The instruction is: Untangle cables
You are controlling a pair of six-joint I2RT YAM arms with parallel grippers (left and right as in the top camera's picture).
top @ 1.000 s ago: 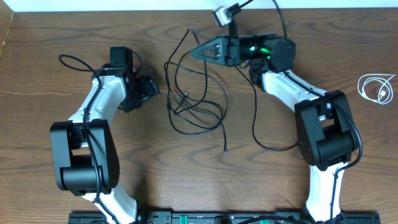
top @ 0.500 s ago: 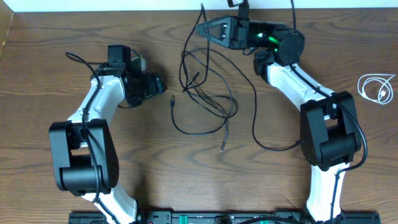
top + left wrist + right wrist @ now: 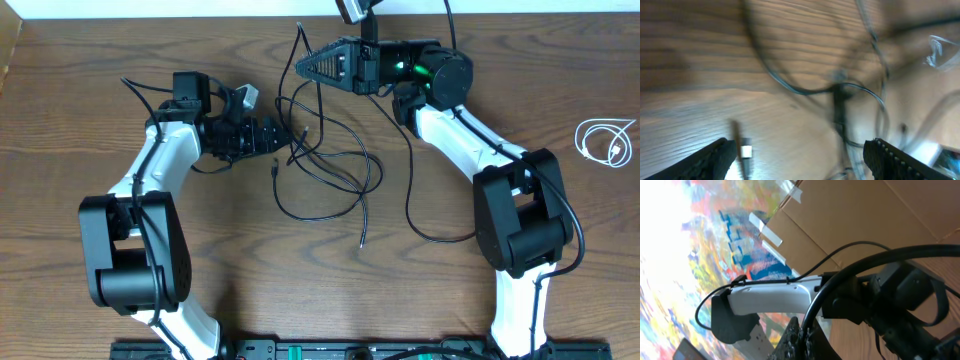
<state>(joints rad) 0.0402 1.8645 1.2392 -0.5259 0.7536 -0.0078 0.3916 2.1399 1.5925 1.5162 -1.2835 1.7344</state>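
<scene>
**Black cables knotted mid-table, one strand pinched by the right arm**

We see the black cables (image 3: 325,160) lying in loose, overlapping loops at the centre of the table, toward its far side. The white cable (image 3: 605,140) sits coiled on its own, well apart at the far right edge.

The right gripper (image 3: 300,70) lies on its side at the far edge, pointing left. Its jaws are pressed together on a black strand that rises from the tangle. The left gripper (image 3: 280,135) points right and reaches the left edge of the loops. In the blurred left wrist view, its fingers (image 3: 715,157) are spread wide, with a strand and a small plug (image 3: 745,150) between them. A black strand lies in a curve just right of the tangle.

The tangle runs mainly far to near. One loose tail (image 3: 362,238) points toward the near side.

The table (image 3: 230,250) is dark brown wood grain. A white strip (image 3: 150,8) runs along its far edge. The right wrist view shows cardboard (image 3: 865,210) and blurred colours behind.
</scene>
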